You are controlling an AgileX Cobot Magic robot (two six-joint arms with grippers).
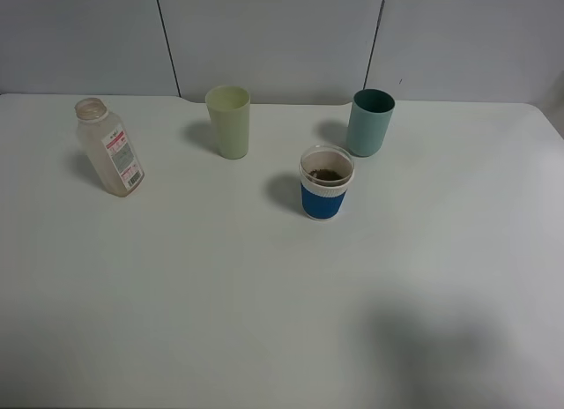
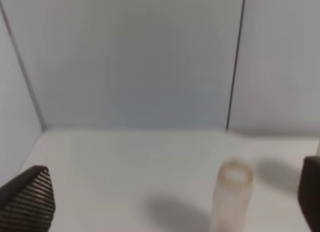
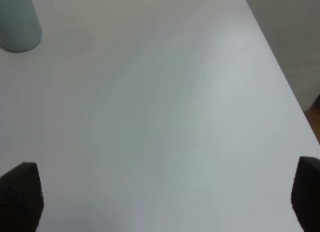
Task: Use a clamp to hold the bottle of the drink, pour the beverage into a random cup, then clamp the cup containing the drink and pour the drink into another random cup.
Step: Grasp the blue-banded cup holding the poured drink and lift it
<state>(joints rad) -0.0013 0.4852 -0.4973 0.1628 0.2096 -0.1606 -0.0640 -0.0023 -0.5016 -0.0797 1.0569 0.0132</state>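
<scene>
Bottle (image 1: 109,149) stands on its base at far left of table (image 1: 220,294), long axis vertical, open neck up, label facing roughly 4 o'clock. Blue-sleeved cup (image 1: 327,183) mid-table, dark liquid (image 1: 327,174) inside; bottle at its 9 o'clock, yellow-green tumbler (image 1: 228,121) at 10, teal cup (image 1: 370,122) at 1. Left gripper (image 2: 170,202) spread wide, empty, bottle ahead of it. Right gripper (image 3: 164,197) spread wide, empty

On the desk (image 1: 264,294), the bottle (image 1: 110,149) stands at the far left. The tumbler (image 1: 229,121) stands right of it, farther back. The third cup (image 1: 370,122) stands well right of the tumbler, level with it. The short cup (image 1: 326,184) sits between them, nearer the front, with the beverage (image 1: 326,174) inside.
</scene>
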